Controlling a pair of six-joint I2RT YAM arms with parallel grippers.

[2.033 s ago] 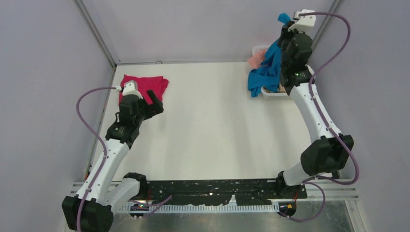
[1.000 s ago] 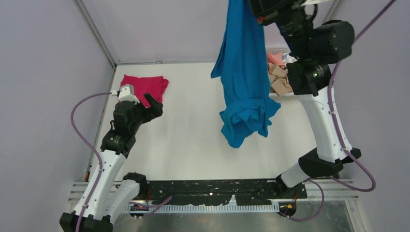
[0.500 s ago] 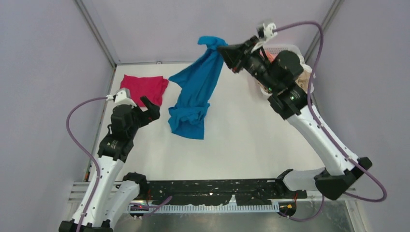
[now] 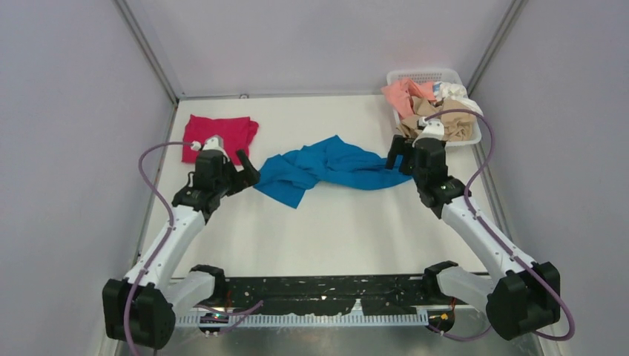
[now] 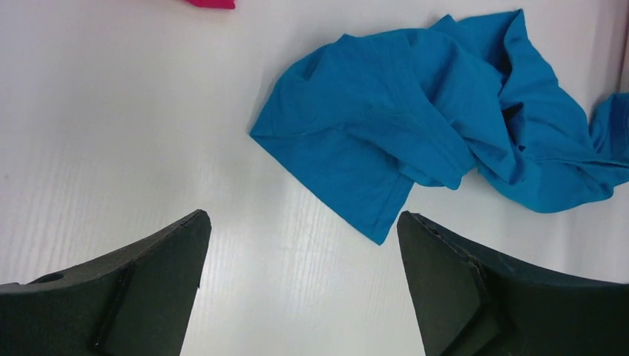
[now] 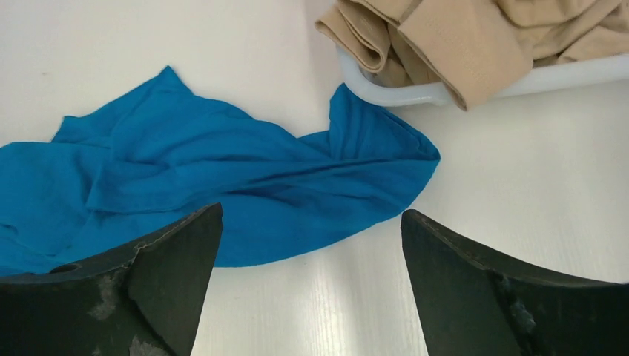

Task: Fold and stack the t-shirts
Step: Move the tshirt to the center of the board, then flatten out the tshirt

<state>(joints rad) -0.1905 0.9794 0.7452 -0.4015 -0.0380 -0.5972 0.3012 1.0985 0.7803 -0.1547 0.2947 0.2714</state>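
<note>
The left gripper (image 5: 302, 216) was opened wide and held nothing; its two fingers stood well apart above the bare table (image 4: 334, 230), and the left wrist view showed a corner of blue cloth between them. It was positioned just beside the left end of the teal-blue t-shirt (image 4: 326, 169), with the nearest hem corner ahead of the fingertips and not touching them. The right gripper (image 6: 311, 211) was likewise spread wide with nothing in its grasp. It was positioned well above the right end of the same t-shirt, and the right wrist view showed blue cloth running across the gap between the fingers; neither finger touched the cloth. The teal-blue t-shirt lay crumpled and unfolded on the table, stretched left to right between the two grippers near the middle of the table. Its right end reached the near wall of the white basket (image 4: 423, 74). A tan t-shirt (image 4: 445, 119) hung over that basket's rim; a peach t-shirt (image 4: 400, 95) and a white t-shirt (image 4: 452, 90) were bundled in the basket with it. A magenta t-shirt (image 4: 220, 133) lay folded flat at the far left corner of the table, behind the left gripper and apart from the teal-blue t-shirt.
</note>
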